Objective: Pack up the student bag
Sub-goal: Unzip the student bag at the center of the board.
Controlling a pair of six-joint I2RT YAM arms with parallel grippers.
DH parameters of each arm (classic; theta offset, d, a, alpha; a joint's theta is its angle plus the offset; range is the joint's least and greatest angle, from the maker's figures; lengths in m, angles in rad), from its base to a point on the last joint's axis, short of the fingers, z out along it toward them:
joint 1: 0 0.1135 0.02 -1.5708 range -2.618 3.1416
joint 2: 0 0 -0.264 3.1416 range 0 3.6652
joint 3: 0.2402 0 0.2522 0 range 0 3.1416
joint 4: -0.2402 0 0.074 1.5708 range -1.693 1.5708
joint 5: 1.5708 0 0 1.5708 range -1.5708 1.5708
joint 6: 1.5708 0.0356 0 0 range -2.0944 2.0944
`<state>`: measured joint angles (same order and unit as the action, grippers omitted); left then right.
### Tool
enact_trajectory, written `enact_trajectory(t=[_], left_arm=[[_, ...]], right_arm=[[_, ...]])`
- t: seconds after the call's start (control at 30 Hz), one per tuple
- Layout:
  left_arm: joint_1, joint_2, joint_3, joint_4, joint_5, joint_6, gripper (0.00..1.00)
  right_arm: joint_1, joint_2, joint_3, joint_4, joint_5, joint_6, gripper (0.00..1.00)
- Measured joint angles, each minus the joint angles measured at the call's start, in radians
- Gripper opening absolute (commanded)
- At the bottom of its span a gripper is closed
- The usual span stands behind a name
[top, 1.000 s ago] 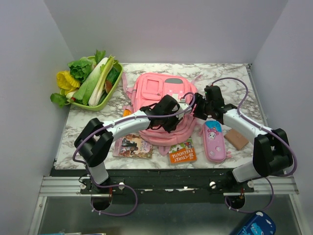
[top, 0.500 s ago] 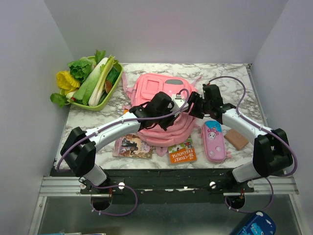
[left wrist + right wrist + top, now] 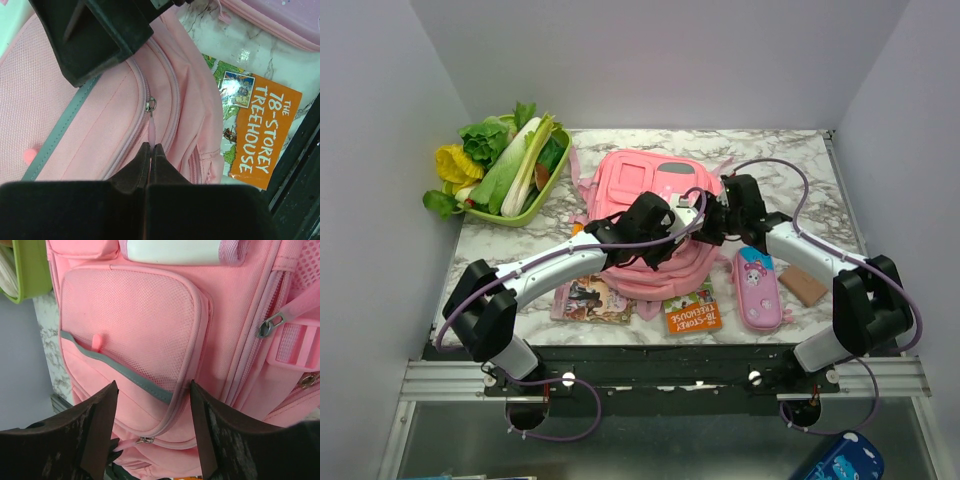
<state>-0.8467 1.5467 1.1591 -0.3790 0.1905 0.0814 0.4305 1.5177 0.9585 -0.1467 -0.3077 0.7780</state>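
The student bag [image 3: 638, 180], a large pink backpack, lies front-up in the middle of the table. My left gripper [image 3: 151, 146] is shut on the pink zipper pull [image 3: 151, 131] of a front pocket near the bag's lower right. The same pull [image 3: 124, 442] shows in the right wrist view, with the left fingertips [image 3: 111, 449] pinching its end. My right gripper [image 3: 152, 390] hovers open just above the bag [image 3: 130, 315], its jaws on either side of the mesh pocket's lower corner and grey strip. From above, both grippers [image 3: 692, 232] [image 3: 712, 222] meet at the bag's right side.
An orange book [image 3: 692, 312] [image 3: 260, 132] and a second book [image 3: 590, 298] lie at the bag's near edge. A pink pencil case [image 3: 758, 288] and a brown flat item [image 3: 804, 284] lie to the right. A green tray [image 3: 525, 215] of vegetables stands at the back left.
The left arm has lifted a little, its gripper still shut on the zipper pull. The right gripper has moved left over the bag and narrowed a little.
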Motion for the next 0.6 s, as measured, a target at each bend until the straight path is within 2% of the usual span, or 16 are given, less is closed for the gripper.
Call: enact_trajectory(t=[0.13, 0.23, 0.27, 0.33, 0.37, 0.47, 0.6], left_arm=[[0.0, 0.0, -0.002, 0.004, -0.001, 0.001, 0.0], [0.0, 0.0, -0.004, 0.005, -0.005, 0.002, 0.0], [0.0, 0.0, -0.005, 0.005, -0.007, 0.005, 0.0], [0.0, 0.0, -0.008, 0.004, -0.016, 0.008, 0.0], [0.0, 0.0, -0.009, 0.004, -0.019, 0.01, 0.0], [0.0, 0.0, -0.018, 0.012, -0.025, 0.019, 0.0], [0.0, -0.001, -0.045, 0.026, -0.043, 0.037, 0.0]], right_arm=[[0.013, 0.001, 0.0, -0.01, 0.003, 0.008, 0.56], [0.018, 0.001, 0.0, -0.013, 0.008, 0.015, 0.4], [0.019, 0.001, 0.0, -0.014, 0.008, 0.017, 0.3], [0.022, 0.003, 0.0, -0.015, 0.011, 0.031, 0.2], [0.022, 0.003, 0.0, -0.015, 0.012, 0.031, 0.11], [0.023, 0.005, 0.0, -0.019, 0.018, 0.043, 0.01], [0.029, 0.005, 0.0, -0.033, 0.038, 0.048, 0.01]])
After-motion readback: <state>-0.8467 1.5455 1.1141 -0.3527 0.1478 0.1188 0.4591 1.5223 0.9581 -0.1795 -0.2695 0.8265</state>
